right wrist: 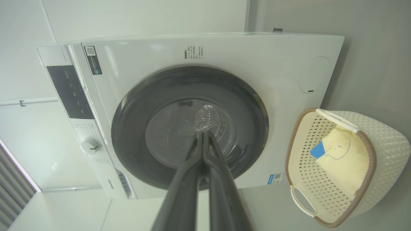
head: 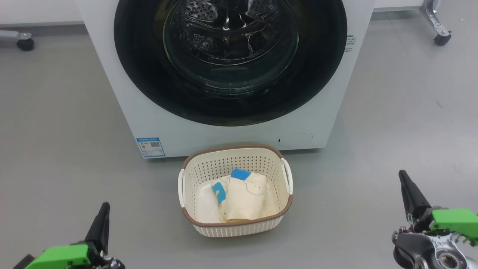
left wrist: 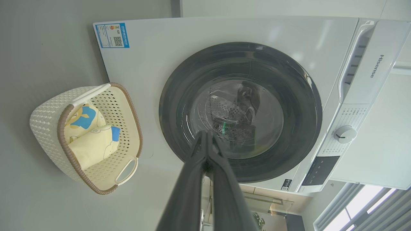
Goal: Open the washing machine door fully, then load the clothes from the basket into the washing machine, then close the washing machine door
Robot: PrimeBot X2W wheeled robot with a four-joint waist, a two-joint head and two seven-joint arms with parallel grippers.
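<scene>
The white washing machine (head: 112,71) (left wrist: 154,57) (right wrist: 257,57) stands ahead with its round black door (head: 142,74) (left wrist: 186,83) (right wrist: 138,106) closed flat against the front. On the floor before it sits the cream basket (head: 239,149) (left wrist: 48,115) (right wrist: 382,128) holding the cream-yellow clothes (head: 244,198) (left wrist: 93,144) (right wrist: 343,160) with blue patches. My left gripper (head: 105,204) (left wrist: 205,133) is shut and empty at the lower left, well clear of the basket. My right gripper (head: 402,172) (right wrist: 203,132) is shut and empty at the lower right.
Grey floor (head: 56,130) spreads on both sides of the machine and basket. A caster of a wheeled frame (head: 25,44) stands at the far left, another caster (head: 442,38) at the far right. A blue energy label (head: 150,147) marks the machine's lower left corner.
</scene>
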